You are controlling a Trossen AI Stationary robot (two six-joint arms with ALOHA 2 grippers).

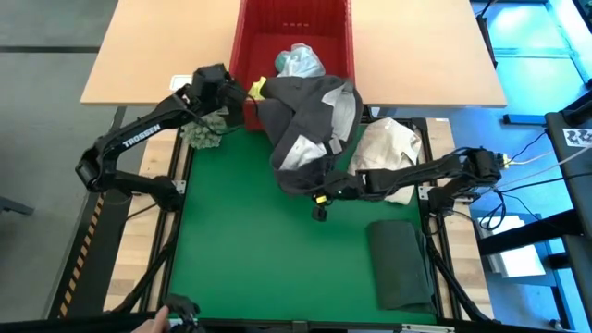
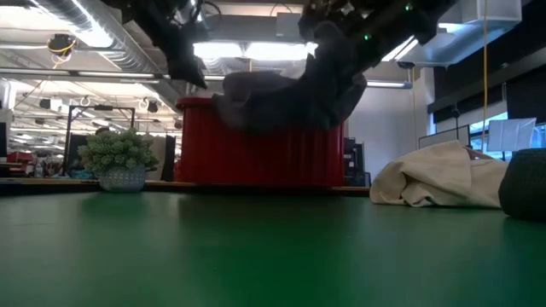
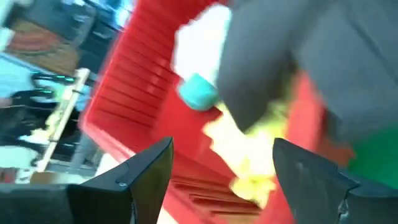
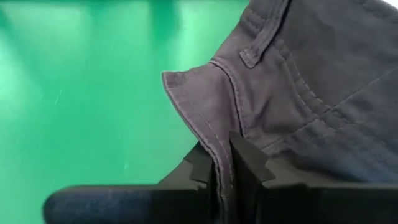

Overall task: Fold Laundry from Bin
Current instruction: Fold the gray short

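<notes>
Mat centre/lower left: we see bare green mat (image 1: 259, 250), free passage.
Bin front: grey garment (image 1: 310, 125) draped over red bin (image 1: 248, 55) rim onto mat, blocks upper centre.
Right side: cream bundle (image 1: 388, 148) upper right, folded dark garment (image 1: 402, 264) lower right, narrow gap btwn.
Upper left: plant ball (image 1: 202, 132) beside left gripper (image 1: 242, 96).

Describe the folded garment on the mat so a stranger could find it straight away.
Start at the green mat below the red bin in the high view and go to the mat's right-hand lower corner. The dark green garment lies there, a flat folded rectangle, unlike the crumpled cream-white bundle above it.
</notes>
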